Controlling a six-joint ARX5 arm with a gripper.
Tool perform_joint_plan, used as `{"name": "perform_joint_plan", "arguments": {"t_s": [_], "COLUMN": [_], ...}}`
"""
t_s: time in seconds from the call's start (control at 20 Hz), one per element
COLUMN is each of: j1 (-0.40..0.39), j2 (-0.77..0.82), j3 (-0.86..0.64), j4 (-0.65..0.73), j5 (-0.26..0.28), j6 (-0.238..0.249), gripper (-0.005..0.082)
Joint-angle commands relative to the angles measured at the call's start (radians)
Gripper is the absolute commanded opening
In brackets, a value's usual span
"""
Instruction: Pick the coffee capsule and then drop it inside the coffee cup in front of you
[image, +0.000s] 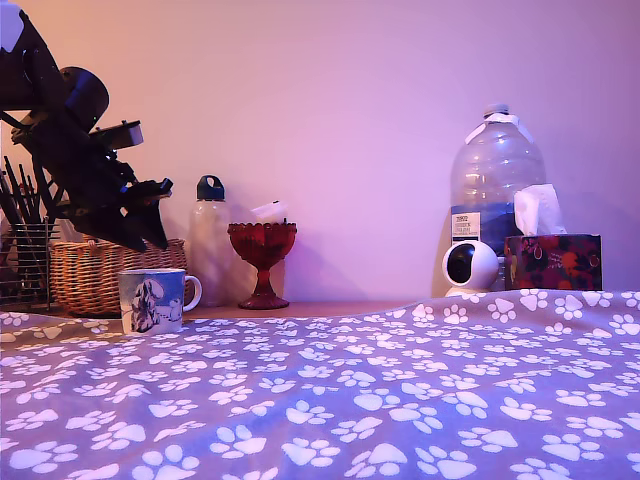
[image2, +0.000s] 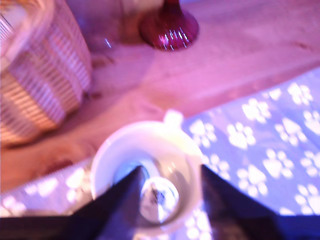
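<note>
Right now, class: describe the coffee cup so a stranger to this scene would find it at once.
Start at the wicker basket on the exterior view's left. Just in front, at the edge of the paw-print cloth, under the gripper, stands the coffee cup. Unlike the red goblet beside it, it is white, handled, with a dog picture.

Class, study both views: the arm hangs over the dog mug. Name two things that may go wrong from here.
1. In the wrist view the coffee capsule is still held between the jaws above the mug, so descending jaws might strike its rim.
2. The mug sits at the edge of the pawprint cloth; a nudge may tip it toward the wicker basket.
</note>
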Motion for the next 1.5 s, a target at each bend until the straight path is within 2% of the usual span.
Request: {"name": "perform_joint_plan", "arguments": {"t_s": [0.0,0.5,0.65,0.75,0.95,1.05,1.15,1.45], "j1": [0.003,0.001,0.001,0.004,0.006,0.006,0.006,0.003], "j2": [-0.032,-0.124,-0.155,-0.198,-0.353,-0.432,-0.499,-0.673], "j3": [-0.004,-0.005,-0.023,-0.068,-0.235,-0.303,-0.348,-0.465], "j4": [-0.028,-0.217,-0.252,-0.252,-0.166,-0.135,-0.135,-0.136], "j5": [0.008,0.028,0.038,0.039,0.041,0.062,0.08,0.087], "j6": [0.001,0.013,0.056,0.055,0.044,0.022,0.019,-0.031], "gripper": [-0.002,-0.002,-0.002,-0.002,-0.002,-0.002,-0.002,-0.002]}}
